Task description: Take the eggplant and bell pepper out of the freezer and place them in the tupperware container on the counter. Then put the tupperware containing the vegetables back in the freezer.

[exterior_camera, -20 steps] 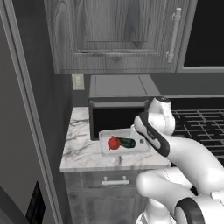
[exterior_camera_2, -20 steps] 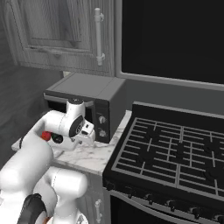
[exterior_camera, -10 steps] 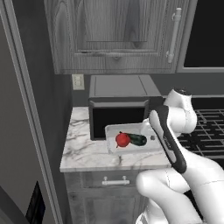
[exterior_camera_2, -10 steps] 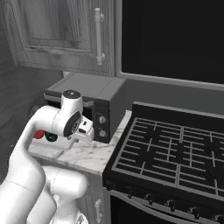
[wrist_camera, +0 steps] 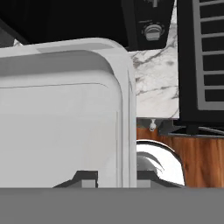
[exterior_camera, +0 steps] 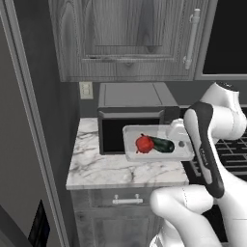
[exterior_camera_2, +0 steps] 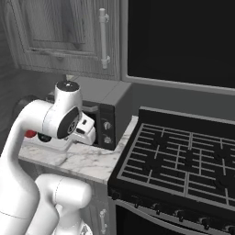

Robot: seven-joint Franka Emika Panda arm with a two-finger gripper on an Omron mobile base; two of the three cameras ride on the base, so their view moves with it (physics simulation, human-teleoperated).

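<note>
My gripper (exterior_camera: 180, 140) is shut on the right rim of the tupperware container (exterior_camera: 131, 146), holding it level above the counter (exterior_camera: 110, 170) in front of the microwave. The red bell pepper (exterior_camera: 144, 144) and the dark eggplant (exterior_camera: 163, 144) lie side by side inside it. In the hand view the container's rounded rim (wrist_camera: 127, 109) passes between the two fingertips of the gripper (wrist_camera: 117, 177), with marble counter (wrist_camera: 154, 87) beyond. The right base view shows the gripper (exterior_camera_2: 85, 131) beside the arm and a bit of the bell pepper (exterior_camera_2: 30, 134). The freezer's grey door (exterior_camera: 21, 144) stands at the left.
The black-fronted microwave (exterior_camera: 130, 116) sits at the back of the counter just behind the container. A black stove (exterior_camera_2: 183, 160) with grates adjoins the counter on the right. Grey upper cabinets (exterior_camera: 130, 38) hang overhead. A drawer handle (exterior_camera: 127, 199) is below the slab.
The container, with both vegetables in it, has risen off the counter and shifted right with the gripper. The arm's upper joints have swung up and to the right.
</note>
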